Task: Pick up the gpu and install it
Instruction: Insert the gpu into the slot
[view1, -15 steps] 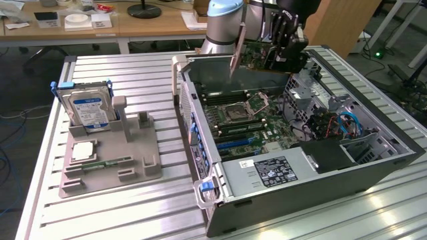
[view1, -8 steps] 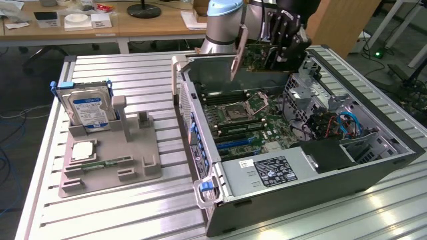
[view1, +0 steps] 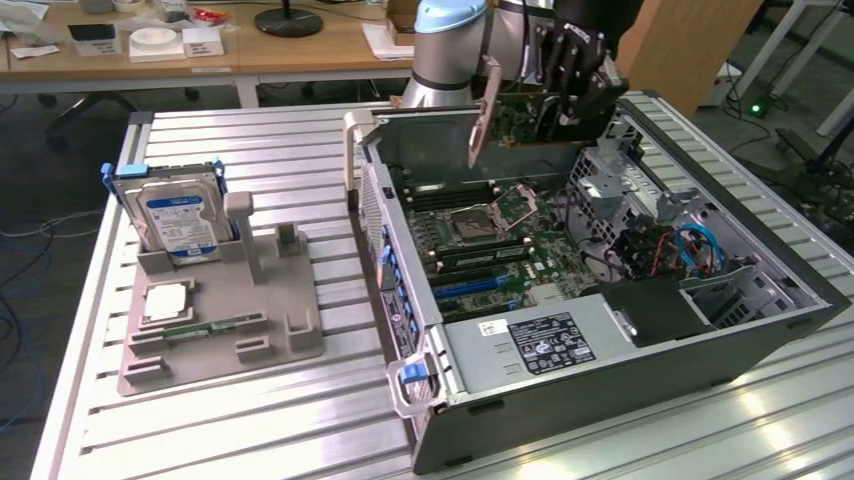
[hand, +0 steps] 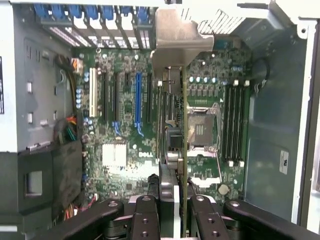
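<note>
Gpu (view1: 514, 115) gripped on edge by tool (view1: 567, 100), held upright above open computer case (view1: 747, 330), over motherboard (hand: 125, 150), bracket (hand: 175, 40) foremost in wrist view.

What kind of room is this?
Probably a robotics lab or workshop: a robot arm works over an open computer case on a metal table, with wooden desks behind.
</note>
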